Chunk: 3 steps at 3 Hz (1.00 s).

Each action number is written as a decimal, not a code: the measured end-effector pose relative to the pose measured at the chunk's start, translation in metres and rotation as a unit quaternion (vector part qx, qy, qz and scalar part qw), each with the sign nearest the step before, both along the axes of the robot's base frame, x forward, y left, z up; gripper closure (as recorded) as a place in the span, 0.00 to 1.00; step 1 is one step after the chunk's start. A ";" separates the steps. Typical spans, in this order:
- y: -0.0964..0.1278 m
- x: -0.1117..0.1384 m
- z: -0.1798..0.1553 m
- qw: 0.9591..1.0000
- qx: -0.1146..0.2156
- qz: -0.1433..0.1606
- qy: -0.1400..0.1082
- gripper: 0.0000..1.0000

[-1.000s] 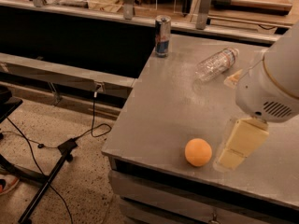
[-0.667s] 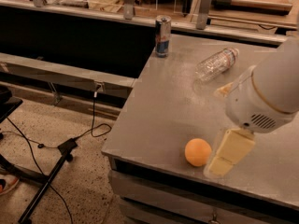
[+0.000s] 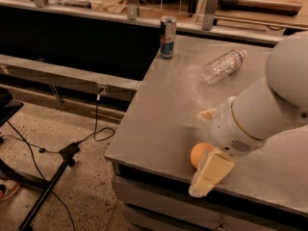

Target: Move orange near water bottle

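The table [image 3: 159, 124] carries everything. The water bottle [image 3: 223, 65] lies on its side, well beyond the gripper [image 3: 207, 177], which sits at the near edge against the orange [image 3: 198, 153]. It is open, not gripping yet. The carry looks not yet done.

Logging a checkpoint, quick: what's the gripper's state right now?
Gripper: down at the orange by the table's front edge; it is open.
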<state>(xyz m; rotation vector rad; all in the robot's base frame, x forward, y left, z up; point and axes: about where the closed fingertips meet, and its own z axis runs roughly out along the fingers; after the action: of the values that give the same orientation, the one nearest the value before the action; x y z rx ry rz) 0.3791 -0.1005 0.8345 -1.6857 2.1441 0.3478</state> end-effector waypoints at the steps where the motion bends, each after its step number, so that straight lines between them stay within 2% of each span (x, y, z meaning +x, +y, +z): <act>1: 0.002 0.000 -0.001 1.000 0.001 0.002 0.000 0.16; 2: 0.002 -0.001 0.000 1.000 0.000 0.003 -0.001 0.47; 3: 0.003 -0.001 0.000 1.000 0.000 0.003 -0.001 0.69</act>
<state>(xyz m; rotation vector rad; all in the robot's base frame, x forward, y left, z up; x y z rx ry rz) 0.3779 -0.0974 0.8344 -1.6931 2.1374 0.3474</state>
